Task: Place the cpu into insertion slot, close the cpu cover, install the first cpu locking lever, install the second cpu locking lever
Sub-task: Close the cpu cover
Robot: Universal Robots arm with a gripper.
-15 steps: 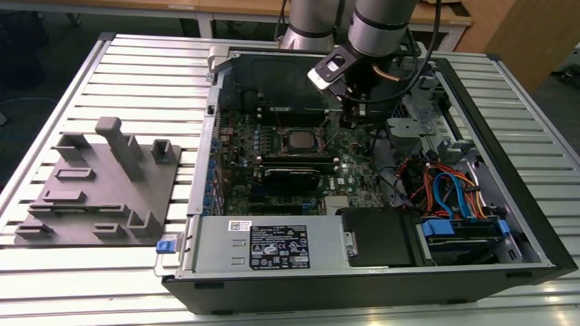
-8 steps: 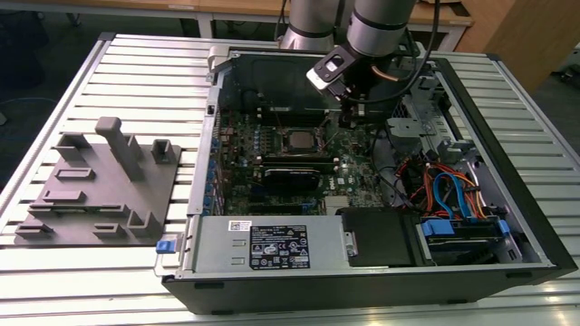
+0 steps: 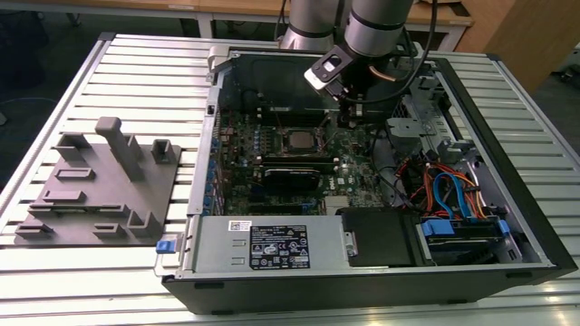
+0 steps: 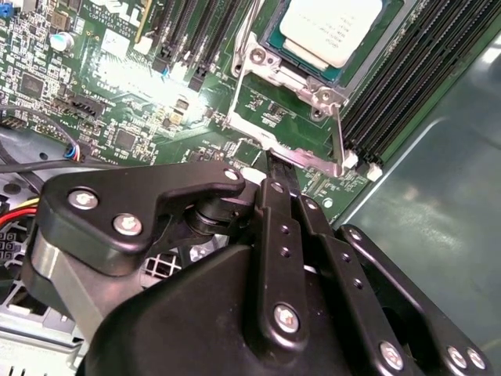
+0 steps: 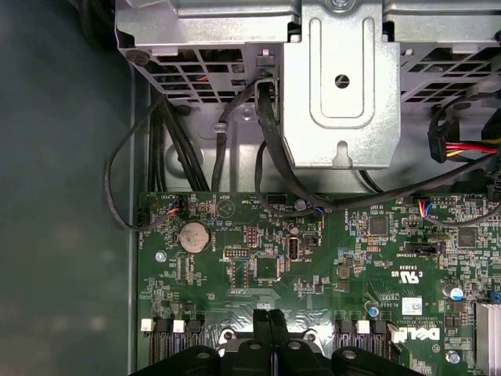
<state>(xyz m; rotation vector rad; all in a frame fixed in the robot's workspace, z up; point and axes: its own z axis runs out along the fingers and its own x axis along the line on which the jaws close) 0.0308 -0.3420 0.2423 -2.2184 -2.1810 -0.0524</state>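
The cpu (image 4: 330, 27) sits in the slot (image 4: 272, 33). In the exterior view it lies just to the exterior view's left of the claw (image 3: 347, 121). In both wrist views the claw's fingers (image 5: 262, 329) are pressed together, pinching nothing I can see. In the second wrist view their tips touch the near edge of the cover (image 4: 291, 154), which seems tilted up between claw and cpu.

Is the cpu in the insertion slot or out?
In. The cpu lies flat inside the insertion slot, silver top up, in the second wrist view.
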